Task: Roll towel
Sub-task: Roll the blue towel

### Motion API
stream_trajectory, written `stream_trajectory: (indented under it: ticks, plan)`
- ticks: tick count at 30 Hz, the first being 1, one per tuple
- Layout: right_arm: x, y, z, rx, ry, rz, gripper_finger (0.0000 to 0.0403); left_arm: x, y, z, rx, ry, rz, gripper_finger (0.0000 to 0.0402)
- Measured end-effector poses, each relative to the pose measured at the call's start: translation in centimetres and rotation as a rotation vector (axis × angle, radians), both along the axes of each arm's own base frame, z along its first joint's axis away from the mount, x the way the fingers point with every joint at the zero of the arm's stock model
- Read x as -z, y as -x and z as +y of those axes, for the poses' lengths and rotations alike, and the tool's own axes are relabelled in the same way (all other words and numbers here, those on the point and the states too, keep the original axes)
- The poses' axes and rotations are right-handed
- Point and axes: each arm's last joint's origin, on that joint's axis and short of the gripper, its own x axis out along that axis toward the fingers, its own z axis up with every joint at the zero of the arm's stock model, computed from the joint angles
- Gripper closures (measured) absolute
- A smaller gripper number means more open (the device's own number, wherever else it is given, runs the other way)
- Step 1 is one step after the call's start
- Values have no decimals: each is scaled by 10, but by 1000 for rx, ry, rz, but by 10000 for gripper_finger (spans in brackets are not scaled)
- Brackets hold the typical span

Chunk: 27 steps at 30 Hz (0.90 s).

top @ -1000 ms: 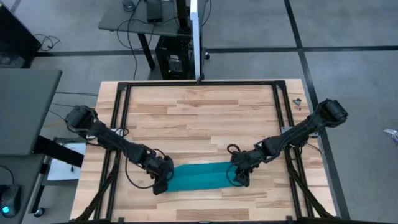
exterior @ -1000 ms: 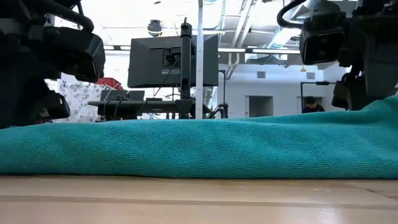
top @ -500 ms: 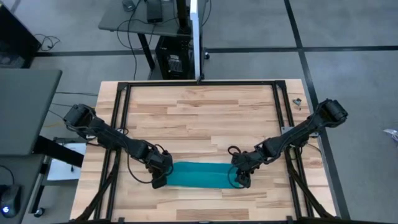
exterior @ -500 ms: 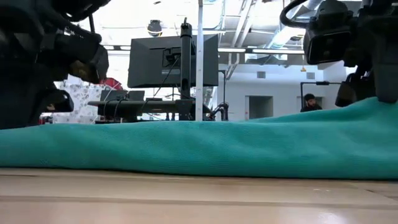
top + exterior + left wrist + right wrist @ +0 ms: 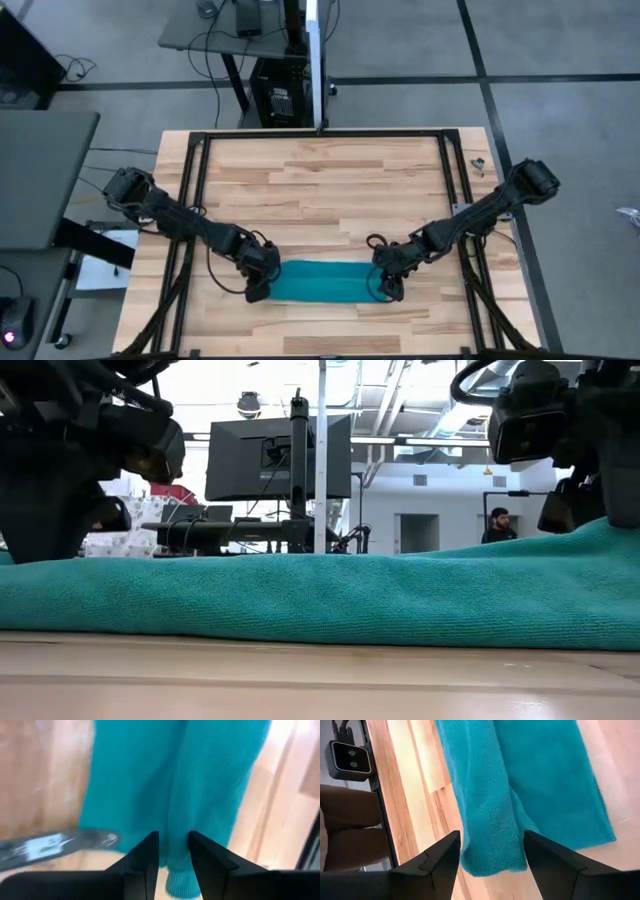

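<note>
The teal towel [image 5: 318, 281] lies as a narrow strip along the table's near side, its near long edge folded or rolled over into a thick ridge [image 5: 485, 795]. My left gripper [image 5: 257, 290] stands at the towel's left end, pointing steeply down. It is open by a narrow gap [image 5: 173, 851], and the ridge [image 5: 200, 780] runs between its fingers. My right gripper [image 5: 386, 285] stands at the right end with its fingers half open [image 5: 492, 845] on either side of the ridge's end. In the low view the towel [image 5: 320, 595] rises toward its right end. My left gripper straddles the ridge at the towel's left end [image 5: 175, 870] from above. I cannot tell whether its fingers touch the cloth. My right gripper straddles the ridge's right end [image 5: 490, 855], slanting down. The cloth fills the gap, and I cannot tell whether the fingers touch it.
Bare wood [image 5: 320, 190] stretches from the towel to the far edge. Black frame rails [image 5: 190, 200] run along the table's sides. A small object [image 5: 478, 163] lies at the far right corner. A monitor stand [image 5: 280, 455] and a person [image 5: 497, 525] are beyond the table.
My left gripper has risen a little and tipped. The towel's left end, which stuck out toward the near edge, has been drawn in toward the far edge, so the towel is now an even, narrower strip. Its right end has stayed where it was.
</note>
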Motion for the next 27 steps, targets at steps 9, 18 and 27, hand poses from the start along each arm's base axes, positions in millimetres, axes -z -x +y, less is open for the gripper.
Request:
stream_trajectory:
  ticks: [9,18,27]
  plan:
    - [-23,-5,-9,6,-21,-113,193,-8,-8,8,-10,-30,-26,307]
    - [-2,-3,13,-30,36,-49,193,-13,-19,7,-42,12,-140,306]
    - [9,-5,19,35,109,-59,193,-22,-55,19,-146,-26,-489,306]
